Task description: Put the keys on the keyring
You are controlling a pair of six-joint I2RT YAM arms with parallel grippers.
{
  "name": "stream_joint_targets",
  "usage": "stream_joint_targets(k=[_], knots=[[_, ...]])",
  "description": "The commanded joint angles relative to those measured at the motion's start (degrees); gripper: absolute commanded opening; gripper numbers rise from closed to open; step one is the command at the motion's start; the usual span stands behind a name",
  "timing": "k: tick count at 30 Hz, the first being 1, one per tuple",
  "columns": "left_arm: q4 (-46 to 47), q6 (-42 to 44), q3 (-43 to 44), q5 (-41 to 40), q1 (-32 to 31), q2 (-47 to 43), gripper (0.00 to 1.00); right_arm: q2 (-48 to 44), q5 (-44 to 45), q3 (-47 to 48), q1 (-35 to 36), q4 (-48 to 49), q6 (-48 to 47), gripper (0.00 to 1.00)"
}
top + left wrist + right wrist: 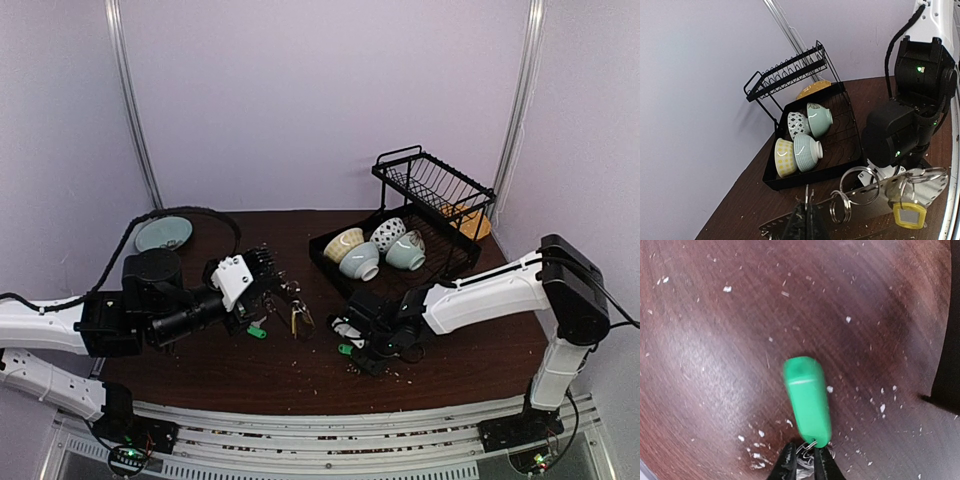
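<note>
- Left gripper (268, 280) closed at mid-table, left of centre, fingers (801, 226) pressed together.
- Thin wire of the keyring (807, 192) pinched between those tips, sticking up edge-on in the left wrist view.
- Bunch of split rings (860, 186) and keys (297, 312) hanging just beyond the left gripper, clear of the table (200, 372) or barely touching; cannot tell which.
- Yellow-headed key (909, 216) dangling lowest in that bunch, close to the lens.
- Second green tag (257, 331) lying flat on the wood just nearside of the left gripper, apart from the bunch.
- Right gripper (354, 349) down at the tabletop, right of centre, toward the near edge.
- Nearly shut, tips (788, 464) nipping the small silver ring at one end of the green tag (807, 400).
- Green tag tilted, free end pointing away from the fingers, over bare dark wood with pale crumbs.
- Key blade on that tag hidden under the fingers.
- Black dish rack (435, 200) at the far right corner, four bowls (375, 250) on their sides in its lower tray.
- Teal plate (163, 234) at the far left corner.
</note>
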Motion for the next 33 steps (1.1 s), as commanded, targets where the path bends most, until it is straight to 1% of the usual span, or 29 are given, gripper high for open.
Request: stream_joint_targets(k=[1, 3, 5, 11, 16, 23, 25, 29, 33], knots=[[2.6, -0.1, 0.5, -0.7, -0.3, -1.0, 0.0, 0.5, 2.2, 1.3, -0.1, -1.8, -0.4, 0.12], [2.7, -0.1, 0.3, -0.8, -0.2, -1.1, 0.0, 0.2, 2.7, 0.9, -0.2, -1.7, -0.2, 0.08], [2.8, -0.2, 0.2, -0.8, -0.2, -1.1, 0.0, 0.1, 3.2, 0.9, -0.2, -1.5, -0.1, 0.0], [2.4, -0.5, 0.2, -0.9, -0.2, -1.4, 0.0, -1.3, 2.0, 3.5, -0.3, -4.5, 0.2, 0.0], [2.5, -0.4, 0.2, -0.8, -0.2, -1.3, 0.0, -7.0, -3.0, 5.0, -0.4, -6.5, 1.5, 0.0], [3.2, -0.1, 0.5, -0.1, -0.3, -0.8, 0.0, -14.3, -9.7, 3.4, -1.7, -7.1, 3.3, 0.0], [3.1, -0.2, 0.5, 0.1, -0.2, -0.7, 0.0, -16.3, -12.5, 3.3, -2.1, -7.2, 3.0, 0.0], [2.6, -0.5, 0.4, -0.1, -0.2, -0.5, 0.0, -19.4, -21.6, 2.6, -2.2, -8.9, -0.3, 0.0], [1.8, -0.6, 0.6, -0.3, -0.2, 0.7, 0.0, -22.0, -26.9, 3.8, -2.2, -14.1, -4.0, 0.0]])
